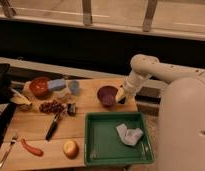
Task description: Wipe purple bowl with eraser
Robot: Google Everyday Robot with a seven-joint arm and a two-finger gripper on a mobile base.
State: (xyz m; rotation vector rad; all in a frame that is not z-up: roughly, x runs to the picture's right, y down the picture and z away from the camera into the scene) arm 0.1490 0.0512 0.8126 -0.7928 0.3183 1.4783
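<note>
Small round dark purple bowl (107, 95) sits near wooden desk's far right edge. Gripper (121, 96) at its right rim; finger state: cannot tell. Eraser not discernible. Bowl likely light, rigid, prone to sliding; steady pressure advised.

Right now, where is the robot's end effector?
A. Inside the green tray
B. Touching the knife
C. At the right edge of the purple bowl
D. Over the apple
C: the end effector sits at the right rim of the purple bowl on the wooden table, away from the apple, the green tray and the knife.
</note>
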